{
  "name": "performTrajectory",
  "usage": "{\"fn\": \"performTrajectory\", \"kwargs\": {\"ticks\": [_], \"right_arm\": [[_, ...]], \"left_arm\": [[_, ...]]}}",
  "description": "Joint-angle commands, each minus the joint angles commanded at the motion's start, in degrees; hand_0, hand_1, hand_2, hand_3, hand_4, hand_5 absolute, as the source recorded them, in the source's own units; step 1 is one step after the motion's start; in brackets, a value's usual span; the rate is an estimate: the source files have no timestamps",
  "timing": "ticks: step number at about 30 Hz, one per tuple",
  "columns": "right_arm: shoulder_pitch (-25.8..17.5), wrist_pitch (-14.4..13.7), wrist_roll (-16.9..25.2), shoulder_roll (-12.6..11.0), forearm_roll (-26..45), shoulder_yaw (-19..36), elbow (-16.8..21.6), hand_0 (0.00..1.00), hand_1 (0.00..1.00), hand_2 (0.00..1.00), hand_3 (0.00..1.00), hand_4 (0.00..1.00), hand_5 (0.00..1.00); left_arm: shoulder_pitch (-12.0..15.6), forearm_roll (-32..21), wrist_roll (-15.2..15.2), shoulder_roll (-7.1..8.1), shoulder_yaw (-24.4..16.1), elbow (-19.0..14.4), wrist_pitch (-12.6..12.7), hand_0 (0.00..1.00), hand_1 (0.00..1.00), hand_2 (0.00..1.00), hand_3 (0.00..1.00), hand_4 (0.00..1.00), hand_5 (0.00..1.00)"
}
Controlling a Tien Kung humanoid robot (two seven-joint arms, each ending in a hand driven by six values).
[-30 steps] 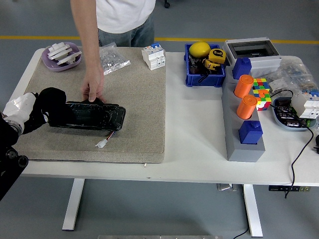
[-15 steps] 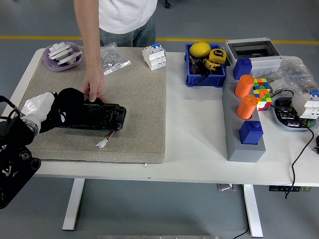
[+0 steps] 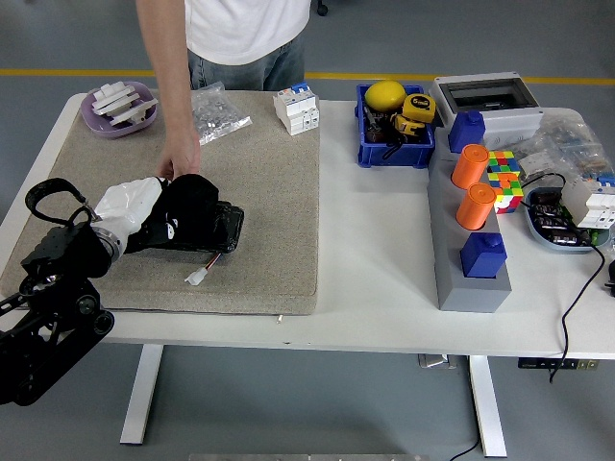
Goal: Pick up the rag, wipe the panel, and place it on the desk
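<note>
Pressing a bunched black rag (image 3: pixel 192 206) onto the glossy flat black panel (image 3: pixel 213 229) at nine o'clock on the coarse beige mat (image 3: pixel 269 192), the left hand (image 3: pixel 159 216) grips the rag; a person's hand (image 3: pixel 179 163) touches the panel's far edge

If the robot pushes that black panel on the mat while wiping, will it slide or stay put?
It will probably stay put. The black panel lies flat on the rough beige mat, which likely grips it. A person's hand also rests at its far edge, seemingly steadying it. The left hand presses the dark rag on top, adding downward load.
</note>
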Motion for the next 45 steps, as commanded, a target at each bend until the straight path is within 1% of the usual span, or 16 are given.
{"fn": "performTrajectory", "kwargs": {"ticks": [4, 10, 15, 18, 23, 28, 33, 40, 45], "right_arm": [[0.0, 0.0, 0.0, 0.0, 0.0, -0.1, 0.0, 0.742, 0.583, 0.671, 0.658, 0.998, 0.63], [0.1, 0.0, 0.0, 0.0, 0.0, -0.1, 0.0, 0.742, 0.583, 0.671, 0.658, 0.998, 0.63], [0.0, 0.1, -0.1, 0.0, 0.1, -0.4, 0.1, 0.743, 0.582, 0.671, 0.658, 0.998, 0.63], [0.1, 0.0, 0.0, 0.0, 0.1, -0.3, 0.1, 0.743, 0.582, 0.671, 0.658, 0.998, 0.63], [0.1, 0.0, -0.1, 0.0, 0.1, -0.2, 0.1, 0.743, 0.583, 0.671, 0.658, 0.998, 0.629], [0.1, -0.1, -0.1, 0.0, -0.1, 0.1, 0.1, 0.743, 0.582, 0.671, 0.658, 0.998, 0.63], [0.1, -0.1, -0.1, 0.0, -0.1, 0.1, 0.1, 0.743, 0.582, 0.671, 0.659, 0.998, 0.63], [0.1, -0.2, -0.1, -0.1, -0.3, 0.2, 0.1, 0.743, 0.582, 0.671, 0.659, 0.998, 0.63], [0.1, -0.2, -0.1, -0.1, -0.4, 0.2, 0.1, 0.743, 0.582, 0.671, 0.66, 0.998, 0.629]], "left_arm": [[-0.7, -0.1, 0.3, -0.71, 1.4, -0.6, -0.2, 0.304, 0.535, 0.733, 0.505, 0.002, 0.002], [-1.5, -0.3, 0.8, -1.36, 3.5, -1.8, -0.5, 0.303, 0.533, 0.73, 0.503, 0.002, 0.002], [-1.6, -0.3, 1.0, -1.76, 4.2, -2.7, -0.6, 0.303, 0.532, 0.731, 0.502, 0.002, 0.002], [-1.5, -0.2, 1.0, -1.91, 4.1, -2.5, -0.6, 0.303, 0.532, 0.731, 0.502, 0.002, 0.002], [-1.0, 0.1, 1.2, -1.7, 2.8, -2.1, -0.9, 0.303, 0.531, 0.729, 0.503, 0.002, 0.002], [-0.1, 0.3, 1.3, -0.67, 1.5, -1.3, -1.1, 0.303, 0.53, 0.729, 0.504, 0.002, 0.002], [0.9, 0.6, 1.4, -0.17, -0.3, -0.5, -1.2, 0.303, 0.53, 0.728, 0.504, 0.002, 0.002], [2.2, 1.3, 1.4, 0.47, -3.5, 1.0, -1.4, 0.303, 0.529, 0.728, 0.504, 0.002, 0.002], [3.6, 2.0, 1.7, 0.64, -6.8, 1.5, -1.6, 0.303, 0.53, 0.726, 0.503, 0.002, 0.002]]}}
